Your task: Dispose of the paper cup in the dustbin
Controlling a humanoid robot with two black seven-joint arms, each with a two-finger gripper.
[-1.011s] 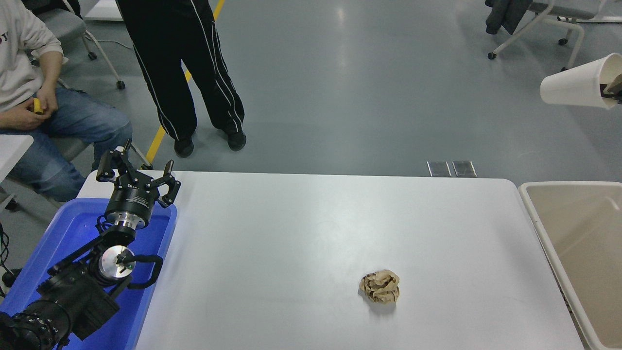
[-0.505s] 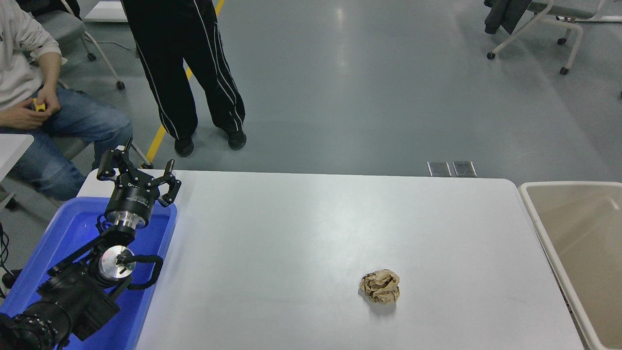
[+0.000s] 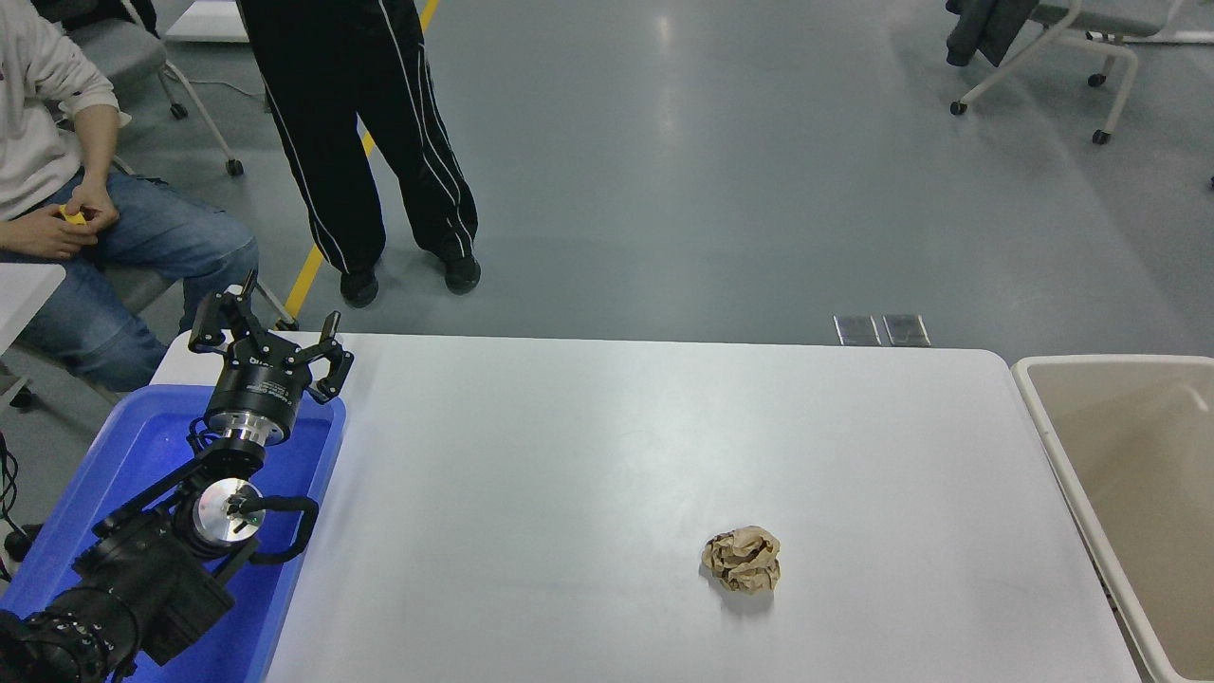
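The paper cup is out of view now. The beige dustbin (image 3: 1129,493) stands at the table's right edge, partly cut off by the picture, and the part of its inside that shows looks bare. My right arm and gripper are out of view. My left gripper (image 3: 270,334) is parked at the lower left above the blue bin, its fingers spread open and holding nothing.
A crumpled brown paper ball (image 3: 743,560) lies on the white table (image 3: 607,455) toward the front right. A bright blue bin (image 3: 142,493) sits at the left edge under the left arm. One person sits at the far left and another stands behind the table.
One second ago the white cup, held by my right gripper, showed at the right edge above the dustbin. Both left the picture half a second ago and stay out. The left arm has not moved.
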